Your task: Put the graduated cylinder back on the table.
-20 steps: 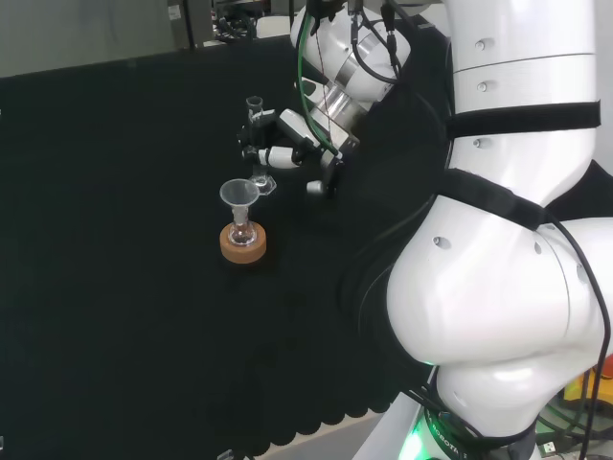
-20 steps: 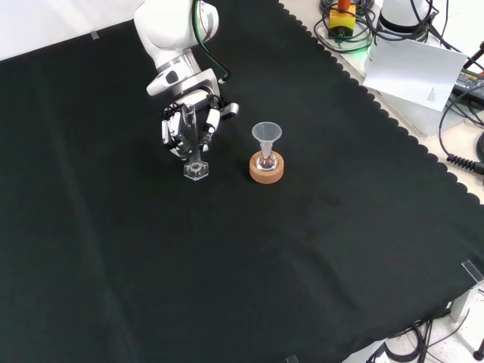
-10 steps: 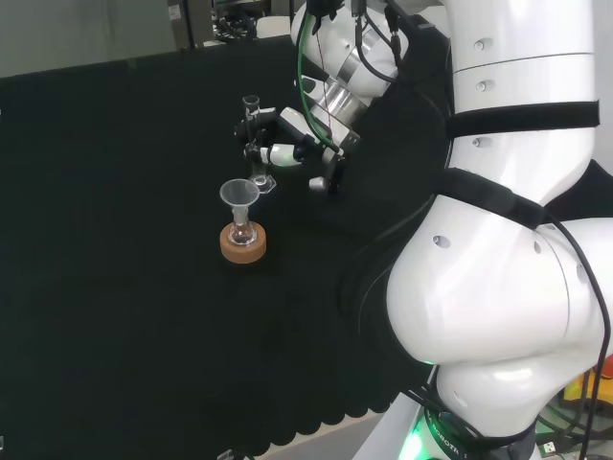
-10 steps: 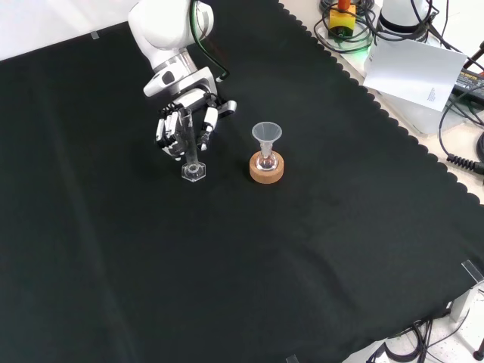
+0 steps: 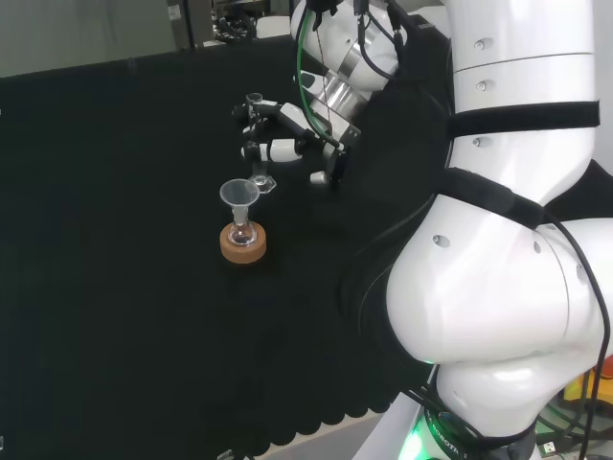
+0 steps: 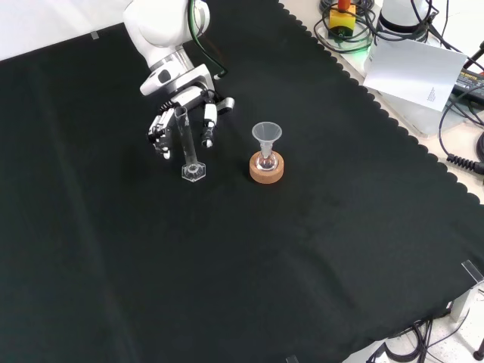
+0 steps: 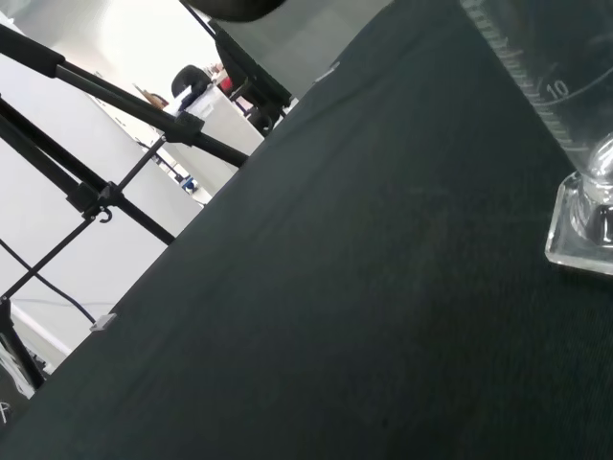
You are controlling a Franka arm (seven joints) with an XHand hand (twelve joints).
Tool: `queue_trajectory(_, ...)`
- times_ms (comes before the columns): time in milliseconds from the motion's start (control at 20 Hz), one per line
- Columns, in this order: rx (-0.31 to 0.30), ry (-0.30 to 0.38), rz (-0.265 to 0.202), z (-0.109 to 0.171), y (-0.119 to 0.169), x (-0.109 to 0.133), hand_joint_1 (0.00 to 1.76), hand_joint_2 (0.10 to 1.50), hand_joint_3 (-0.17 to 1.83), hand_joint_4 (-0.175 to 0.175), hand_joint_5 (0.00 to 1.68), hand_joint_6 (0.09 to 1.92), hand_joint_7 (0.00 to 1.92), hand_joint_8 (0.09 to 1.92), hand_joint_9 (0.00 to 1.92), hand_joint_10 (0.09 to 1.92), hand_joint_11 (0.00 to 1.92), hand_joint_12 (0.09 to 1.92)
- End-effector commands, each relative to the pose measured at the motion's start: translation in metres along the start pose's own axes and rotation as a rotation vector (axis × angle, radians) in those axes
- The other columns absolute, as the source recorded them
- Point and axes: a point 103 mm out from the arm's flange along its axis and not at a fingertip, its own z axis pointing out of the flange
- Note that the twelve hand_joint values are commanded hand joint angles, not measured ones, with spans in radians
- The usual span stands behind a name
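Note:
The clear graduated cylinder stands upright on its hexagonal foot on the black cloth. In the head view the cylinder rises just beyond the funnel. The hand hovers at the cylinder's upper part, open, with its fingers straightened and spread to either side of the tube. The head view shows the hand with fingers reaching left past the cylinder's rim. In the wrist view the cylinder is close, its foot resting on the cloth.
A clear funnel sits in a small flask on a cork ring, just right of the cylinder in the front view. The funnel and cork ring stand nearer in the head view. The cloth's scalloped edge and cables lie at right.
The fingers have uncurled from the cylinder and spread apart. The hand has stayed about where it was, while the cylinder stays standing on the cloth.

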Motion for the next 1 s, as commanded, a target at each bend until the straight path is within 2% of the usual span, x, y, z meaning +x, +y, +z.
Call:
queue_trajectory(50,0.019,-0.004,0.013,-0.01,-0.002,0.002,0.75,0.93,-0.17,-0.042,0.37,0.21,0.21,0.62,0.74,0.09,0.26,1.36)
queue_trajectory(250,0.023,-0.014,0.042,-0.021,-0.01,0.003,0.73,0.92,-0.17,-0.042,0.35,0.13,0.13,0.63,0.67,0.09,0.2,1.39)
queue_trajectory(550,0.029,-0.072,0.089,-0.045,-0.036,0.007,0.69,0.9,-0.17,-0.037,0.3,0.09,0.05,0.62,0.59,0.09,0.12,1.43)
queue_trajectory(1000,-0.035,-0.193,0.141,-0.089,-0.086,0.054,0.68,0.9,-0.17,-0.037,0.29,0.09,0.03,0.62,0.57,0.09,0.1,1.43)
